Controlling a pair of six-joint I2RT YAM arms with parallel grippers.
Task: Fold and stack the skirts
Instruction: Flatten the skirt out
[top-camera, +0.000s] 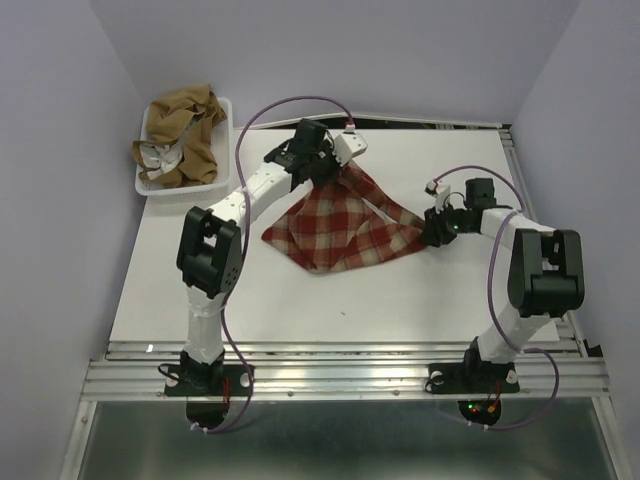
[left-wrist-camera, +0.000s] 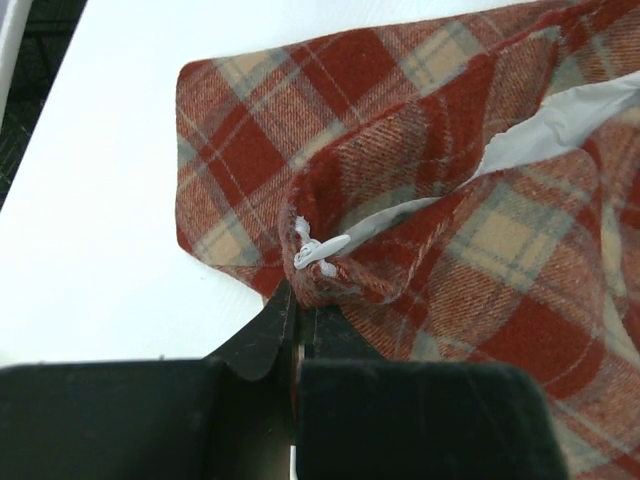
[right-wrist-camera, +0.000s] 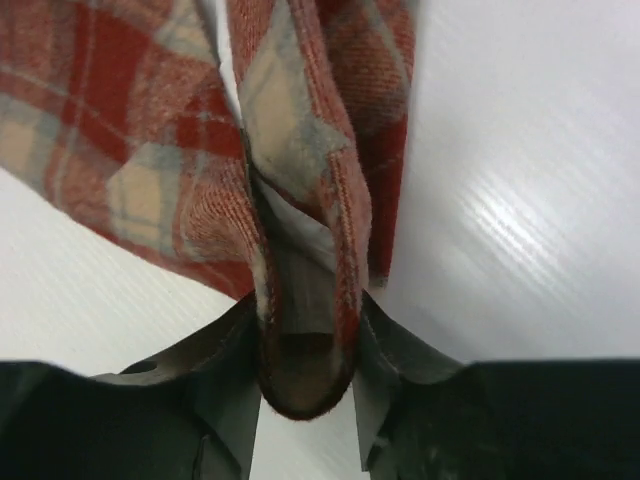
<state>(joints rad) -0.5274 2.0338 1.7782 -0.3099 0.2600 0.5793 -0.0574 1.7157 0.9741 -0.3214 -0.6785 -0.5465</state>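
Note:
The red-and-cream plaid skirt (top-camera: 340, 225) hangs from my left gripper over the middle of the white table, its lower part resting on the table. My left gripper (top-camera: 330, 165) is shut on its far corner; in the left wrist view the jaws (left-wrist-camera: 297, 325) pinch a rolled hem with a white loop, and white lining (left-wrist-camera: 560, 125) shows. My right gripper (top-camera: 432, 228) is closing on the right corner; a folded band of the plaid skirt (right-wrist-camera: 300, 330) sits between its fingers (right-wrist-camera: 225, 370). The tan-brown skirts (top-camera: 180, 135) lie heaped in the tray at the back left.
The white plastic tray (top-camera: 222, 140) stands at the back left corner of the table (top-camera: 300, 310). Purple cables loop over both arms. Lilac walls close in the left, back and right sides. A metal rail runs along the near edge.

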